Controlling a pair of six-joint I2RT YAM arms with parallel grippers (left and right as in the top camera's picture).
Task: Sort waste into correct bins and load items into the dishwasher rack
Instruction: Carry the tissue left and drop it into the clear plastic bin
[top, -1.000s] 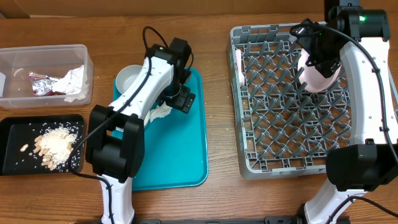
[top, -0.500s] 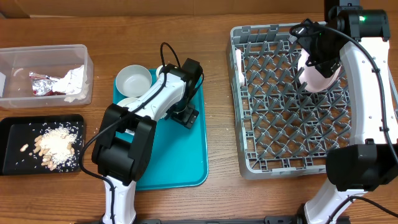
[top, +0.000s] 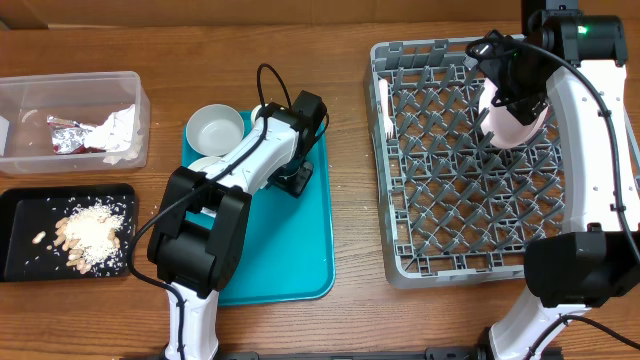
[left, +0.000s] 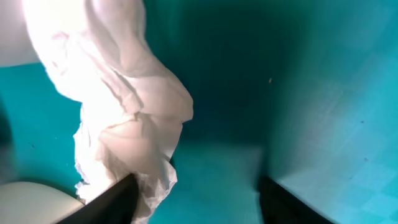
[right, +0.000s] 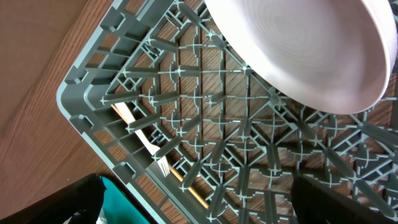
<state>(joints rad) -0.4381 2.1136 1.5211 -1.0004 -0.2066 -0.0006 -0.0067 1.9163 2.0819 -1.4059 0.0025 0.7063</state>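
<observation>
Though dishwasher rack (top: 460, 160) fills frame right, work is on teal tray (top: 290, 250), centre; clear tub (top: 70, 76), upper left, is target. Plate (top: 512, 118) in rack, right claw (right: 199, 202) released near it. Crumpled white napkin (left: 124, 93) beside one finger of unclenched left claw (left: 199, 199): centre it before pinching.

Left arm (top: 252, 155) and right arm (top: 600, 135) — white shells, black joints, looping black cables (top: 259, 82); one green light (top: 583, 27).

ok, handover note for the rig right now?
Left gripper open, low over the teal tray, one finger against the napkin, not clamped.
Right gripper open above the rack, empty.
Done: plate and fork in rack; wrapper and white paper in clear tub; nuts and crumbs in black tray.
To do: bin the napkin, rack the bowl and the two other white dishes on the teal tray.
</observation>
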